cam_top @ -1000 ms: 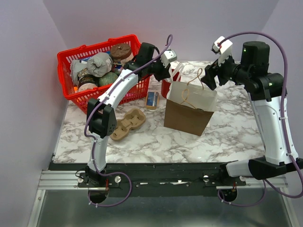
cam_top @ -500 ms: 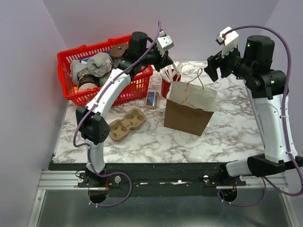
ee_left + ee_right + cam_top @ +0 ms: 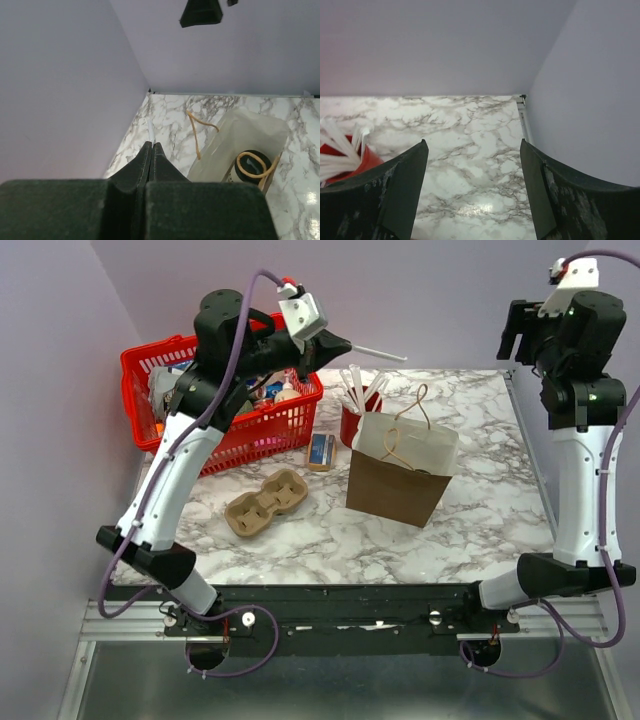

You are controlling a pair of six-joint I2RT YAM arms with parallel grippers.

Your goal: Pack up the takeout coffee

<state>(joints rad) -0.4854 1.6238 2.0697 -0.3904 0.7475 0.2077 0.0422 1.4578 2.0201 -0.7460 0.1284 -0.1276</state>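
Marble table top [image 3: 480,510] lies open to the right of the paper bag [image 3: 395,490] and in front of it, out to the table's right and near edges. Lilac walls close off the space behind the bag and on both sides. Left of the bag the room is tighter. A red cup [image 3: 350,428] of white straws stands just behind the bag's left corner, and a small blue box [image 3: 320,450] lies just left of that cup. A cardboard cup carrier [image 3: 265,503] lies left of the bag toward the near edge. A red basket [image 3: 250,430] of packaged goods sits farther left and back, near the side wall. The bag stands upright with its mouth open. The takeout coffee [image 3: 253,163] sits inside it, its black lid showing through a loop of the bag's twine handle.

The left arm rises over the basket. The left gripper [image 3: 151,146] hangs high, behind and left of the bag, pointing toward it. Its fingers are pressed together on a thin white stick [image 3: 380,353] that juts past their tips. The right arm stands nearly straight up to the bag's right, wrist high by the back wall. The right gripper [image 3: 472,147] is spread wide with nothing between its fingers
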